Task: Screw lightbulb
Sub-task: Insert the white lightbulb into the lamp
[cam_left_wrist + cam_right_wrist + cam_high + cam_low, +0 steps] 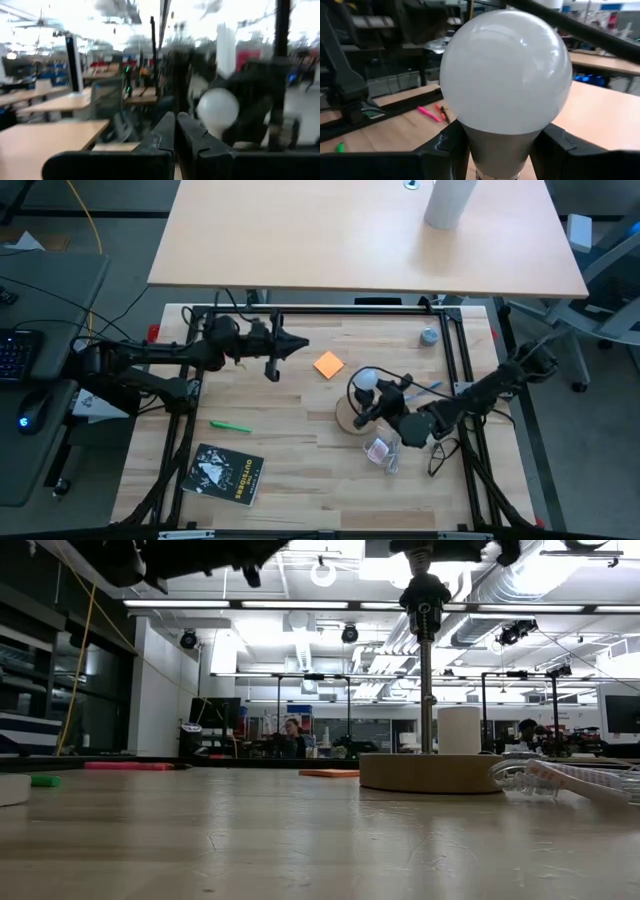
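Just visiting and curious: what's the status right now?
Right gripper shut on lightbulb, above wooden disc. Left gripper shut, empty, moving up off the table. Nothing blocking.

The lightbulb's (505, 75) threaded base is cut off by the right wrist view's edge; it is not seated in the wooden disc (352, 418).

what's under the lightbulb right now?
Lightbulb, gripped by the right gripper, hangs above the tan wooden disc. The socket shows atop the metal pole on the disc.
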You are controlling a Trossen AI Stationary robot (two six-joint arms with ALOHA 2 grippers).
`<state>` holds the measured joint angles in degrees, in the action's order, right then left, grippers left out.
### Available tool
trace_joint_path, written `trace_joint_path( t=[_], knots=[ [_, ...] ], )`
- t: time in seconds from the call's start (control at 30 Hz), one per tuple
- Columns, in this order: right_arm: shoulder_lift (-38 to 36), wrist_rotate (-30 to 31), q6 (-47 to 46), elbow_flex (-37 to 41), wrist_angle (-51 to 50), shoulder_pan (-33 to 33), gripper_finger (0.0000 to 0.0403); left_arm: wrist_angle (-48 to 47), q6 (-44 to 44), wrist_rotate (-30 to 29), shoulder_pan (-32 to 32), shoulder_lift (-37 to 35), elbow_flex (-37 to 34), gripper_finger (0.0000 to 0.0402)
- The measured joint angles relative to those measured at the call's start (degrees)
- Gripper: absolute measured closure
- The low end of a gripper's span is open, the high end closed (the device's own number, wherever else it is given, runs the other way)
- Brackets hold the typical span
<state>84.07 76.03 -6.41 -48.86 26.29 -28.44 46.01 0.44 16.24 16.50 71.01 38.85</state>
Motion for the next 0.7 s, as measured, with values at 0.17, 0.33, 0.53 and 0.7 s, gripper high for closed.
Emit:
trace_joint_path(
  t=[0.17, 0.33, 0.53, 0.7],
  knots=[
    [0.0, 1.04, 0.68, -0.01, 0.72, -0.07, 0.0249, 0.01, -0.14, -0.12, 2.06, 0.02, -3.92, 0.0401],
    [0.0, 3.45, -0.66, 0.0, 0.5, -0.6, 0.0249, 3.9, -3.01, 0.08, 3.65, 0.02, -8.08, 0.0402],
    [0.99, 4.02, -3.83, 0.0, -0.75, -0.59, 0.0249, 8.59, -3.21, 0.05, 3.9, 0.02, -10.97, 0.0401],
    [3.25, 5.21, -8.37, 0.0, -0.84, -0.6, 0.0249, 9.61, -3.34, -0.27, 4.18, 0.0, -12.26, 0.0401]
  ],
)
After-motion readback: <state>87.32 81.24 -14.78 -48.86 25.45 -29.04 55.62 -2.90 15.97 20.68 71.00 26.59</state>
